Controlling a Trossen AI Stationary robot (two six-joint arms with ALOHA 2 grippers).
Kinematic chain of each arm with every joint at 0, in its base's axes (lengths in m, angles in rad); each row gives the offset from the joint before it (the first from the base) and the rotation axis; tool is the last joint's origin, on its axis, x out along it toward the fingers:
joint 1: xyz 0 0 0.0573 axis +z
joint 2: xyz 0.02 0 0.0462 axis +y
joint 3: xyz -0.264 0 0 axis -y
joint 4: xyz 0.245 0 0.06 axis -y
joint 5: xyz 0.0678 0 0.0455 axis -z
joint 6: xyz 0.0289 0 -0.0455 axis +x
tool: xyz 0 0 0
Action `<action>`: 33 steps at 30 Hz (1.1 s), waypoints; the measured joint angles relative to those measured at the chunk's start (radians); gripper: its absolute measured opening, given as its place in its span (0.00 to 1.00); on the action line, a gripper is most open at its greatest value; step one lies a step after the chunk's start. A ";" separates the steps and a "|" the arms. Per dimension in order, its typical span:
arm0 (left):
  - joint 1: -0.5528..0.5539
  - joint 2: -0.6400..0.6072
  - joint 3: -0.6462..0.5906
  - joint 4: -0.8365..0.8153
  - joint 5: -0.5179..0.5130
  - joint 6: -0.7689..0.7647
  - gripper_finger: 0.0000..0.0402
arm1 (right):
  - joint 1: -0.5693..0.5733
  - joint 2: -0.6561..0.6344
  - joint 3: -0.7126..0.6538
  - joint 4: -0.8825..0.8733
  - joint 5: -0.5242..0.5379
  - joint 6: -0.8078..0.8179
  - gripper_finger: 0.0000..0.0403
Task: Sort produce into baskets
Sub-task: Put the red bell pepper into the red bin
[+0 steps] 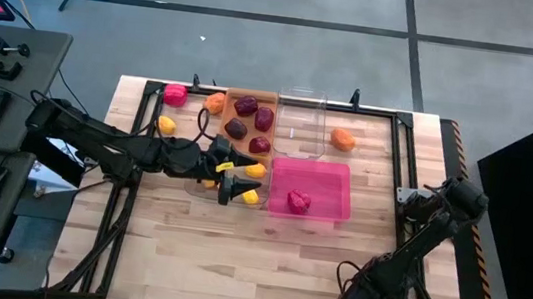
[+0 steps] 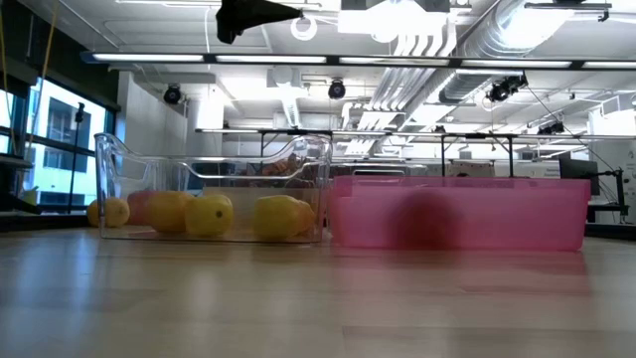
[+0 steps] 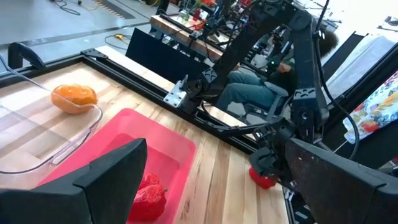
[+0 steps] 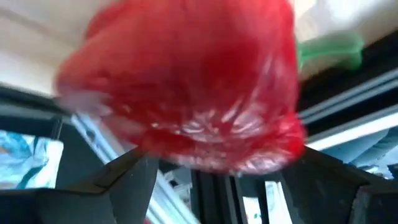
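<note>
Holds the left tool (image 1: 230, 184) wide open and empty above the near clear bin (image 2: 114, 169), left of centre on the wooden tabletop (image 1: 233, 267). Shows smooth, rounded yellow pieces (image 2: 209, 214) inside that bin's thin see-through walls. Clamps a glossy, lumpy red piece (image 4: 186, 81) between the dark fingers of the right tool (image 4: 217, 168), low by the near right corner, close to the black rails (image 1: 382, 110) that frame the tabletop. Has, just right of the left tool, the translucent pink bin (image 1: 339, 178) with one crinkled pink-red piece (image 1: 298, 201) in it. Sets two more bins side by side beyond: a translucent orange bin (image 1: 252, 96) with dark maroon lumps (image 1: 250, 117), and a far clear bin (image 1: 300, 123) to its right. Leaves an orange piece (image 1: 343, 138) loose right of the far clear bin, and another orange piece (image 1: 214, 102), a pink-red one (image 1: 175, 94) and a yellow one (image 1: 167, 125) loose left of the orange bin. Includes a seated person (image 3: 249, 93) beyond the right edge.
</note>
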 joint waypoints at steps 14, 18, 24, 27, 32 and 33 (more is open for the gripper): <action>0.007 -0.004 0.000 -0.002 -0.024 0.000 0.92 | -0.086 -0.014 0.002 -0.060 0.160 -0.080 0.78; 0.008 -0.026 0.000 -0.003 -0.014 -0.030 0.92 | -0.066 -0.091 0.002 -0.070 0.162 -0.058 0.78; 0.016 -0.047 0.000 -0.003 -0.018 -0.034 0.92 | -0.037 -0.274 0.003 -0.104 0.346 0.163 0.78; 0.029 -0.052 0.000 -0.015 -0.012 -0.031 0.92 | -0.031 -0.326 0.004 -0.123 0.437 0.287 0.78; 0.052 -0.051 0.000 -0.035 -0.009 -0.025 0.92 | -0.030 -0.322 0.004 -0.156 0.450 0.153 0.78; 0.057 -0.051 0.000 -0.032 -0.001 -0.023 0.92 | -0.030 -0.319 0.004 -0.145 0.457 0.086 0.78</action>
